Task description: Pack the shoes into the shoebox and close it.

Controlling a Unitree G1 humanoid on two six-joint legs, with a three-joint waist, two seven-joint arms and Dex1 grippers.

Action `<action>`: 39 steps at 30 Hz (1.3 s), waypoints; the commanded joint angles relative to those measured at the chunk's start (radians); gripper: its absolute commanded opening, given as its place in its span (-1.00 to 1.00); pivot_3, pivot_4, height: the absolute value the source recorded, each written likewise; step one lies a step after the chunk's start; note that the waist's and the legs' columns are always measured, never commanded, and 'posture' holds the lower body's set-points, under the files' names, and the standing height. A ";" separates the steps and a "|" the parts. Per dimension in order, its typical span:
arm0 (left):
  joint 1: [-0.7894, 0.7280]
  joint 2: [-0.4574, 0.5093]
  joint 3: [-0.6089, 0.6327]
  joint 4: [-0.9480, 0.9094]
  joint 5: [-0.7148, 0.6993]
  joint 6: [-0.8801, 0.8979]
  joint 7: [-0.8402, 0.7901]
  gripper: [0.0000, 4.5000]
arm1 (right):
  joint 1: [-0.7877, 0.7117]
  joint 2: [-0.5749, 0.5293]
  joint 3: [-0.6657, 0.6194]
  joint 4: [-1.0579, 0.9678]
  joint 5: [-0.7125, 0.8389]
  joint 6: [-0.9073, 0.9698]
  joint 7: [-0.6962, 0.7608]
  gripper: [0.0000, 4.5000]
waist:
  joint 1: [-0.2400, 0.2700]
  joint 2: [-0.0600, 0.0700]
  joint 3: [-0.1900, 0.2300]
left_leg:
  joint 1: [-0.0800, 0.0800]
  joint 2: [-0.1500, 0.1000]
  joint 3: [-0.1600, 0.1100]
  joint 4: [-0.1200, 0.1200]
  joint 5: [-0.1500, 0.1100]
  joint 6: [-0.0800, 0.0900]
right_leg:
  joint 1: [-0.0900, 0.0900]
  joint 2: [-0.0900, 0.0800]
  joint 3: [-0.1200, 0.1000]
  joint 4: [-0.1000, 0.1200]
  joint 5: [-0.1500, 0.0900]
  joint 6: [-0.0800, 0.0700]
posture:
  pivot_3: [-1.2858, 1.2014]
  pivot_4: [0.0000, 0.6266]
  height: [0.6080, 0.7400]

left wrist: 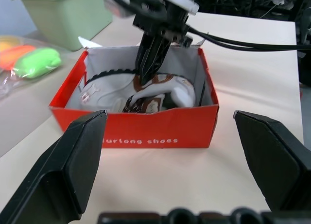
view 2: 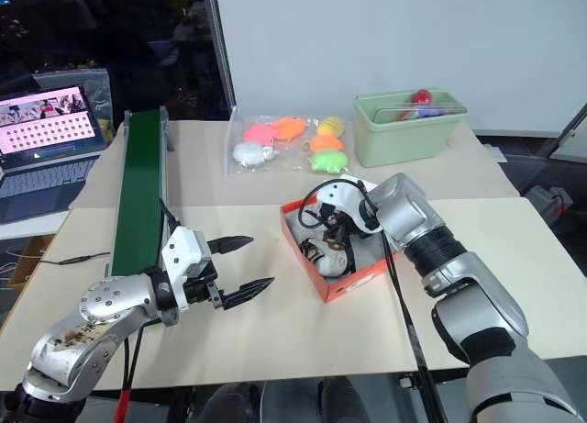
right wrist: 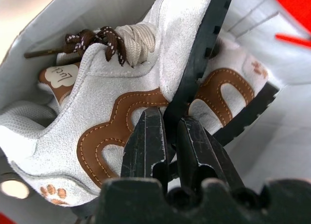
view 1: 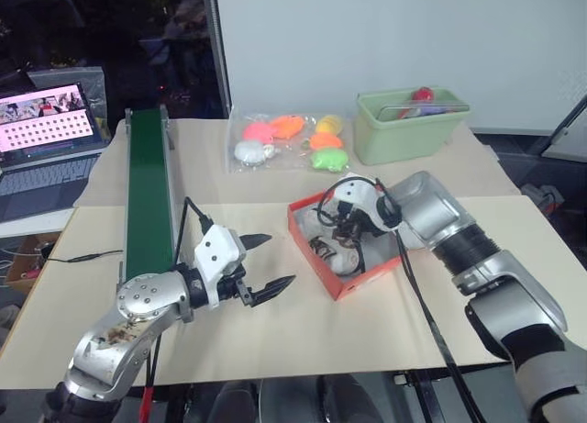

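Observation:
The orange-red shoebox (view 1: pixel 367 278) stands open on the table right of centre. In it lie two white shoes with brown trim and dark laces, one (right wrist: pixel 112 122) over the other (right wrist: pixel 228 83). My right gripper (right wrist: pixel 167 119) reaches down into the box (left wrist: pixel 146 129) and is shut on the upper shoe's black sole edge. My left gripper (view 1: pixel 280 259) hovers open just left of the box, facing its printed side wall, with nothing between its fingers (left wrist: pixel 73 161).
A pale green bin (view 1: pixel 408 129) with coloured items stands at the back right. A clear bag of rounded toys (view 1: pixel 289 143) lies behind the box. A green conveyor belt (view 1: pixel 147 198) runs along the left, and a laptop (view 1: pixel 46 139) sits beyond it.

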 commanded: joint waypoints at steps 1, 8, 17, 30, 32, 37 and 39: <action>-0.030 -0.003 0.002 -0.011 0.009 -0.006 0.007 0.99 | 0.089 0.006 0.034 -0.041 -0.070 -0.006 -0.060 -0.98 | -0.002 -0.002 -0.002 | 0.000 0.000 0.000 0.000 0.000 0.000 | 0.000 0.000 0.000 0.000 0.000 0.000 | 0.03 -0.52 0.83; -0.057 -0.004 0.010 0.016 0.009 -0.004 0.005 0.99 | 0.225 -0.009 0.021 -0.288 -0.081 0.110 -0.038 -0.98 | 0.005 -0.005 -0.009 | 0.000 0.000 0.000 -0.003 0.000 0.000 | -0.001 0.000 0.000 -0.001 -0.001 -0.002 | 0.03 -0.52 0.83; -0.077 -0.006 0.009 0.028 0.012 -0.004 0.007 0.99 | 0.347 0.082 -0.006 -0.370 -0.090 0.238 -0.142 -0.98 | 0.003 -0.009 -0.013 | 0.001 0.001 -0.002 -0.016 -0.002 0.000 | -0.003 0.001 -0.001 -0.003 -0.005 -0.010 | 0.03 -0.52 0.83; -0.091 0.026 0.034 0.042 0.003 0.005 -0.013 0.99 | 0.538 0.134 -0.022 -0.463 -0.094 0.289 -0.258 -0.98 | 0.008 -0.021 -0.025 | 0.011 0.002 -0.002 -0.022 -0.004 -0.003 | 0.001 0.002 -0.001 -0.004 -0.015 -0.009 | 0.03 -0.52 0.83; -0.092 0.026 0.035 0.040 0.002 0.006 -0.013 0.99 | 0.519 0.142 -0.047 -0.444 -0.088 0.290 -0.266 -0.98 | 0.008 -0.021 -0.026 | 0.011 0.002 -0.002 -0.025 -0.004 -0.002 | 0.001 0.002 -0.001 -0.004 -0.015 -0.010 | 0.03 -0.52 0.83; -0.089 0.024 0.033 0.040 0.003 0.003 -0.014 0.99 | 0.418 0.162 -0.134 -0.405 -0.064 0.308 -0.273 -0.98 | 0.004 -0.021 -0.025 | 0.012 0.006 -0.002 -0.030 -0.004 -0.002 | 0.000 0.006 -0.001 -0.004 -0.016 -0.013 | 0.03 -0.52 0.83; -0.088 0.022 0.032 0.040 0.005 0.000 -0.015 0.99 | 0.355 0.175 -0.192 -0.400 -0.033 0.347 -0.269 -0.98 | 0.001 -0.020 -0.023 | 0.012 0.008 -0.002 -0.030 -0.004 -0.002 | -0.001 0.007 -0.001 -0.004 -0.015 -0.014 | 0.03 -0.52 0.83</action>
